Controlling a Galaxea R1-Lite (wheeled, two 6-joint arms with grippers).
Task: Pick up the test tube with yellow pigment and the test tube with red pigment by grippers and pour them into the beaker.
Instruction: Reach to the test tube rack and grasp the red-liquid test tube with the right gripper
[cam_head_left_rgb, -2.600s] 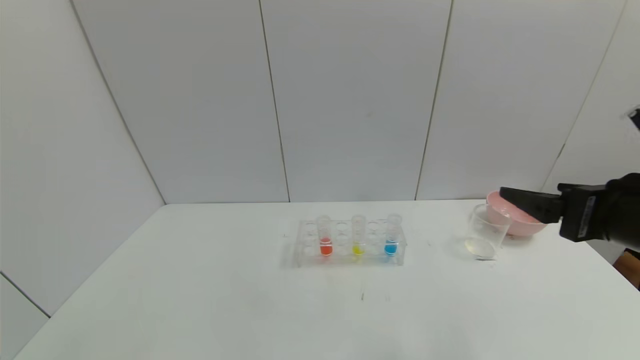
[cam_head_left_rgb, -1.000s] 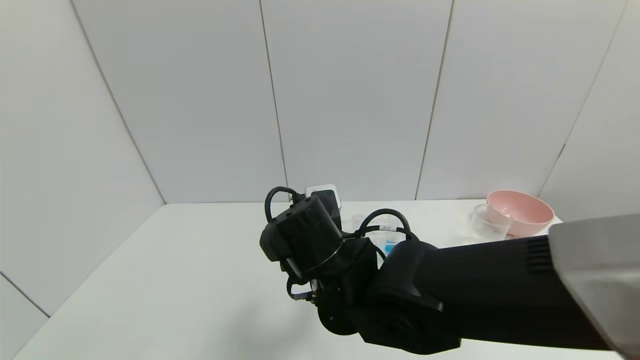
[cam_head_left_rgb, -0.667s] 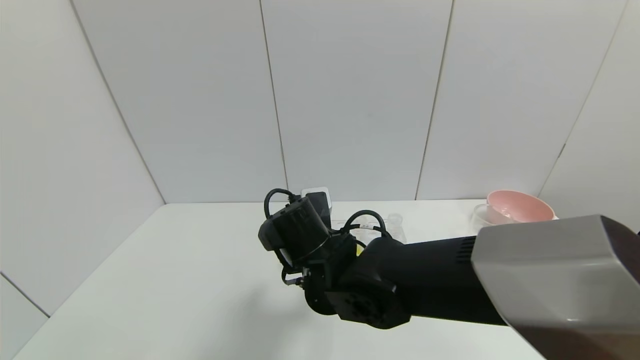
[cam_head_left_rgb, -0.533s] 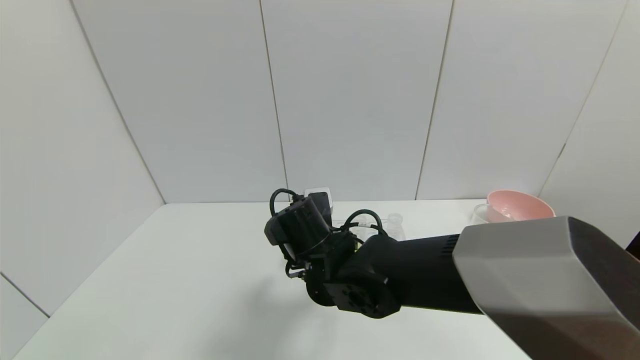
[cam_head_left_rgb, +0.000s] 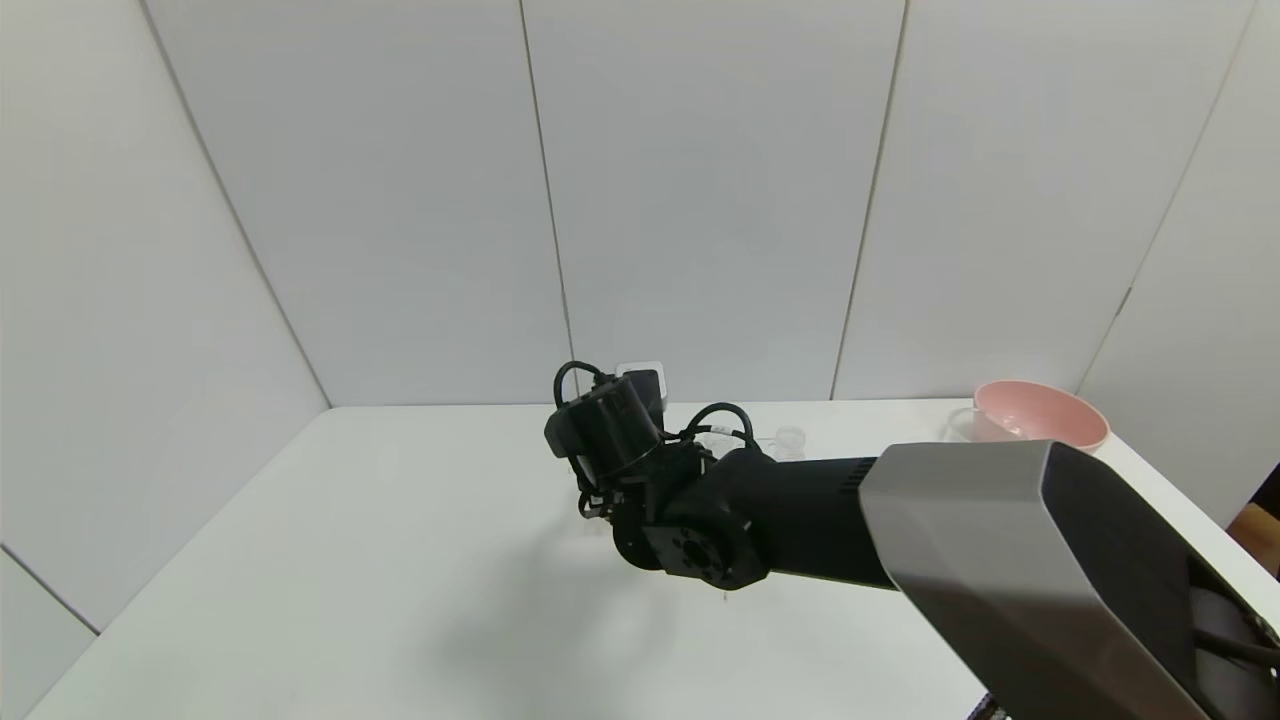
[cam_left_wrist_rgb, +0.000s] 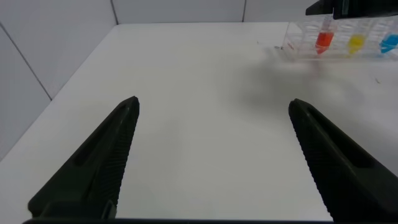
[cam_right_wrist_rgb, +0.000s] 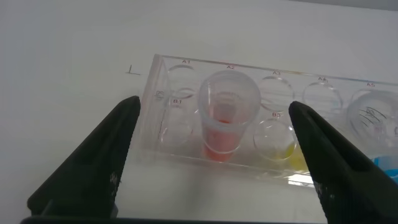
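Note:
In the right wrist view my right gripper (cam_right_wrist_rgb: 216, 107) is open, one finger on each side of the red-pigment test tube (cam_right_wrist_rgb: 227, 115), above it and not touching. The tube stands upright in the clear rack (cam_right_wrist_rgb: 163, 93). The yellow pigment (cam_right_wrist_rgb: 293, 157) shows in the rack beside it. In the head view my right arm (cam_head_left_rgb: 700, 510) covers most of the rack and of the red and yellow tubes. The beaker (cam_head_left_rgb: 958, 425) shows only as a sliver beside the pink bowl. My left gripper (cam_left_wrist_rgb: 213, 102) is open and empty over bare table, far from the rack (cam_left_wrist_rgb: 298, 43).
A tube with blue liquid (cam_right_wrist_rgb: 375, 112) stands at the rack's other end; its top shows in the head view (cam_head_left_rgb: 790, 437). A pink bowl (cam_head_left_rgb: 1040, 412) sits at the table's back right. White wall panels close the back and left.
My right arm has swung in from the right side of the table to the rack. In the last second its wrist moved farther in over the rack.

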